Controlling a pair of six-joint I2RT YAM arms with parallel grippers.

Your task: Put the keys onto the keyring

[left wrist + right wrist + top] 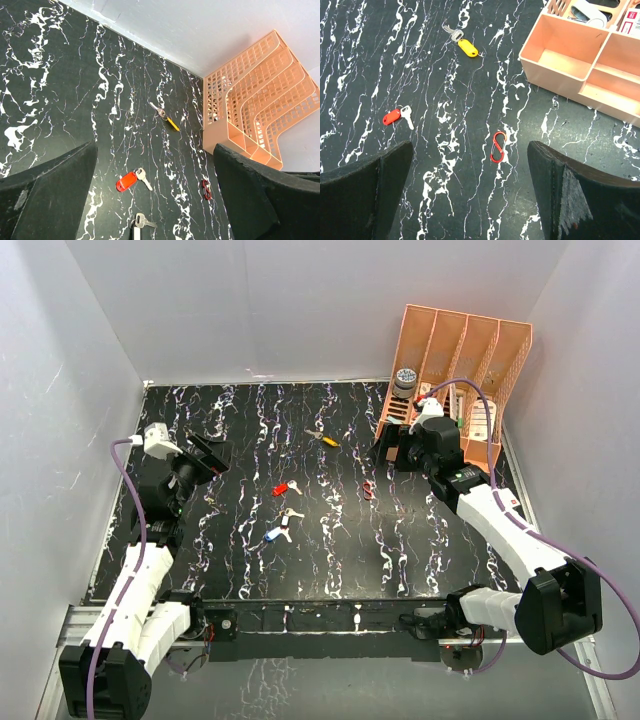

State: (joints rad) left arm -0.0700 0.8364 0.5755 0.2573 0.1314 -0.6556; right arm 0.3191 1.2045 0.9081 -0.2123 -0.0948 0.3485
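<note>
Four keys lie loose on the black marbled table: a yellow-headed key point(325, 438) point(170, 121) point(465, 46), a red-headed key point(285, 487) point(131, 180) point(395, 116), a white-headed key point(290, 515) point(137, 222) and a blue-headed key point(273, 534). The keyring point(369, 488) point(206, 189) point(498, 146), a small red S-shaped wire clip, lies alone to their right. My left gripper point(205, 453) point(155, 160) hovers open at the table's left side, facing the keys. Open too, my right gripper point(392, 449) point(470, 155) hangs above and just behind the keyring. Neither holds anything.
An orange plastic file organiser point(455, 370) point(250, 100) point(580, 65) with small items in it stands at the back right corner, close behind my right gripper. White walls enclose the table on three sides.
</note>
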